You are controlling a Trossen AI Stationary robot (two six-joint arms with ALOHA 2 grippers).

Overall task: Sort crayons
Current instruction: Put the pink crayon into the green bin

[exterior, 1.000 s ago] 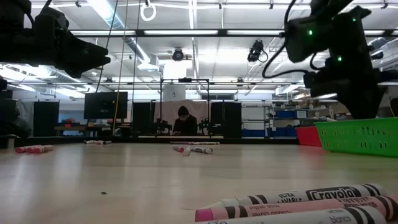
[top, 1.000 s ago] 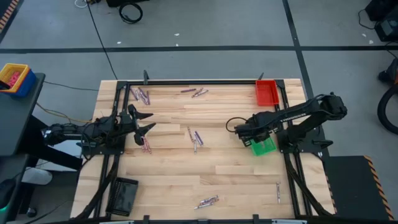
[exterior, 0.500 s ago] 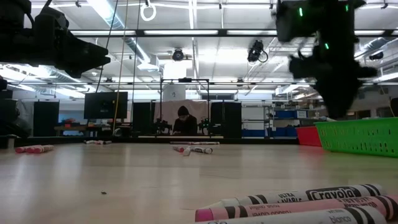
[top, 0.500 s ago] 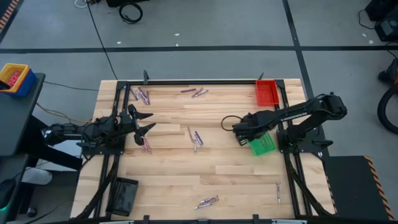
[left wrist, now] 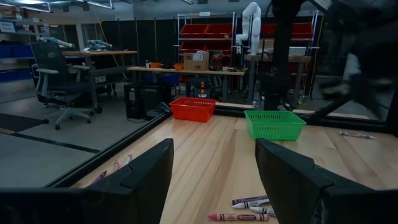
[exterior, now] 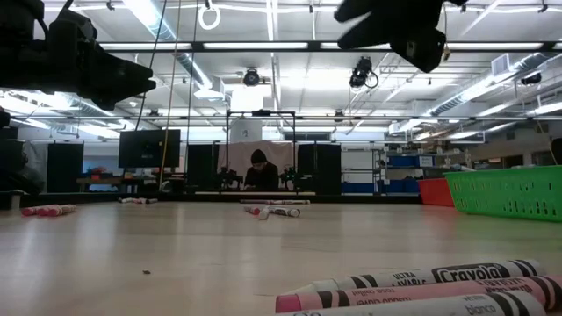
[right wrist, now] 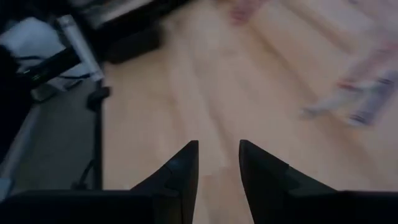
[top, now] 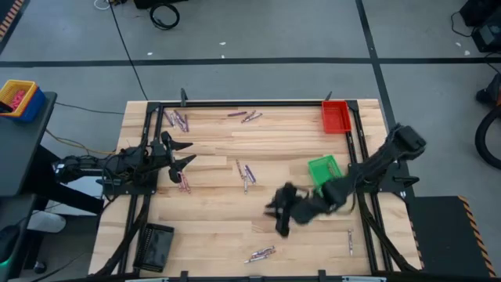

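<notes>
Crayons lie scattered flat on the wooden table: a group at the far left (top: 178, 119), some at the far middle (top: 246, 116), a few in the centre (top: 245, 174), one group near my left gripper (top: 184, 182), a bunch at the near edge (top: 262, 253) and one at the near right (top: 350, 241). My right gripper (top: 278, 211) hangs open above bare wood right of centre, nothing between its fingers (right wrist: 217, 162). My left gripper (top: 178, 153) waits at the table's left side, open and level, clear of the table (left wrist: 214, 174).
A green tray (top: 323, 170) stands at the right, with a red tray (top: 335, 116) in the far right corner and a black tray (top: 155, 244) in the near left corner. A dark frame (top: 250, 102) runs along the table's edges. A person (exterior: 260, 168) sits far behind.
My right gripper has swung fast from above the green tray toward the table's near edge and left, out over the bare wood right of centre. It has risen a little and tipped from pointing down to a shallower slant. The left arm has kept still.
</notes>
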